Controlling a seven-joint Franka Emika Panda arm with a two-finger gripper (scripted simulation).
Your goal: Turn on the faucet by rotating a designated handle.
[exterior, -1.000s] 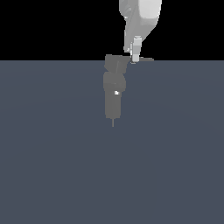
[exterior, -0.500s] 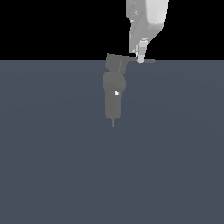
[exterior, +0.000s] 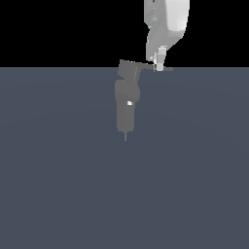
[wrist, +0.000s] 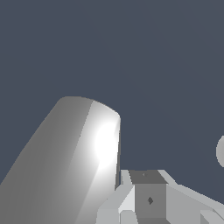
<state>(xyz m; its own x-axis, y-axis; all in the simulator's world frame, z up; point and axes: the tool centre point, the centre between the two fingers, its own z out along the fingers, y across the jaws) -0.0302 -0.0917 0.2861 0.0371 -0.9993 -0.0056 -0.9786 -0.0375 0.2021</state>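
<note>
In the exterior view the grey faucet (exterior: 127,104) stands upright with a white spot on its body and a thin pin at its lower tip. Its blocky head (exterior: 129,71) sits on top. The handle (exterior: 148,66), a thin flat lever, runs from the head toward the exterior view's right. My white gripper (exterior: 159,66) comes down from above, its narrow fingers (exterior: 160,56) together and touching the handle near its outer end. In the wrist view my fingertips (wrist: 149,199) show close up beside a large rounded grey shape (wrist: 70,166).
A flat dark blue-grey floor (exterior: 124,194) spreads around the faucet, with black background above it. A small pale round shape (wrist: 221,151) shows at the edge of the wrist view.
My gripper has slid along the handle toward the exterior view's right. The faucet's head looks slightly turned; the body has not moved.
</note>
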